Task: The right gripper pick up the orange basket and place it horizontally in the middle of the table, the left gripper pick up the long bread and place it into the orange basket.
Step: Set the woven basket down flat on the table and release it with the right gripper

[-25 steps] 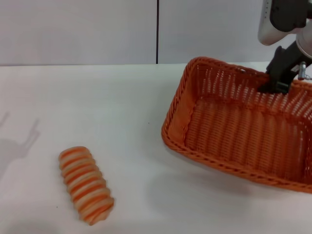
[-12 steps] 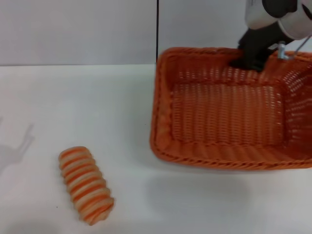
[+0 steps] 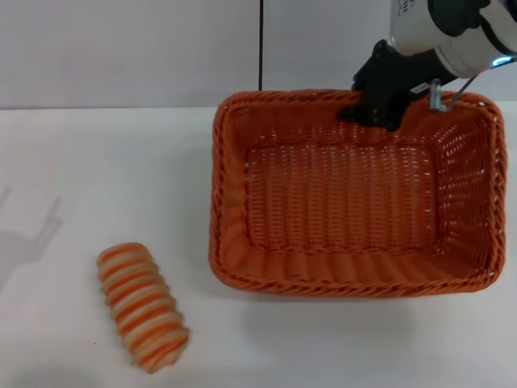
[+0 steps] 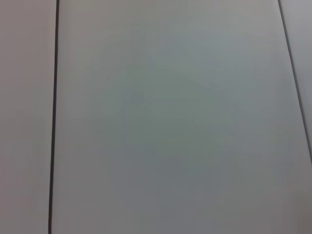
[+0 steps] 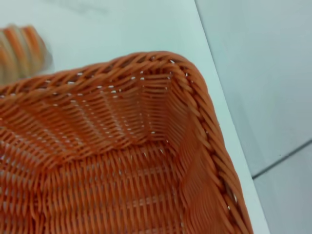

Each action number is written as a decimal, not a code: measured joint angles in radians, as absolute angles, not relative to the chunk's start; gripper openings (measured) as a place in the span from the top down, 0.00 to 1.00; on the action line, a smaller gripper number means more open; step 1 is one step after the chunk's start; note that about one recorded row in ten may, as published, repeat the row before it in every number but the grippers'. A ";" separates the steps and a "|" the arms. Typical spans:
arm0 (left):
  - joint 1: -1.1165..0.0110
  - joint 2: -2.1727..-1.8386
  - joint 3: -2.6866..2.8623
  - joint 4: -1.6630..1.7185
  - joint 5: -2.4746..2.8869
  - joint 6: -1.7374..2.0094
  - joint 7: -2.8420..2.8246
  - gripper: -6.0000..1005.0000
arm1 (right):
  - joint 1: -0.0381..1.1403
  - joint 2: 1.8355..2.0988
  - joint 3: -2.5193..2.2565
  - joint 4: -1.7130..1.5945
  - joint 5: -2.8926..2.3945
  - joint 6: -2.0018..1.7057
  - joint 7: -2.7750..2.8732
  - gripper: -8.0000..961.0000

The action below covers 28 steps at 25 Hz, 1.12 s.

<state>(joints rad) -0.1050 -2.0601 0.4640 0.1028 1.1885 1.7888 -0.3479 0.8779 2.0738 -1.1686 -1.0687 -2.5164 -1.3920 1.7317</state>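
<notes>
Right claw point(image 3: 373, 109) clamped on the orange basket's point(image 3: 323, 267) far rim, upper right of frame.
Lower it level onto the tabletop point(image 3: 97, 162) before releasing; long bread point(image 3: 142, 305) lower left; left claw open.

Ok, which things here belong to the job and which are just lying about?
Job:
- orange basket, gripped at its far rim
- right end effector
- long bread, lying on the table

Just lying about:
- nothing; only the grey wall behind
</notes>
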 joint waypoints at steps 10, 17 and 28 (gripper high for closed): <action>-0.110 -2.060 0.463 0.104 1.187 1.789 -0.347 0.20 | 0.854 2.075 -1.180 -1.062 -2.451 -1.374 1.718 0.84; -0.109 -2.060 0.463 0.104 1.186 1.785 -0.346 0.20 | 0.777 2.079 -1.341 -1.109 -2.392 -1.251 1.715 0.84; -0.101 -2.060 0.462 0.104 1.183 1.790 -0.345 0.20 | 0.739 2.078 -1.408 -1.122 -2.322 -1.221 1.742 0.73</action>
<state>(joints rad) -0.1011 -2.0598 0.4616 0.1043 1.1828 1.7902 -0.3450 0.7392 2.0777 -1.4080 -1.1221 -2.3221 -1.2209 1.7417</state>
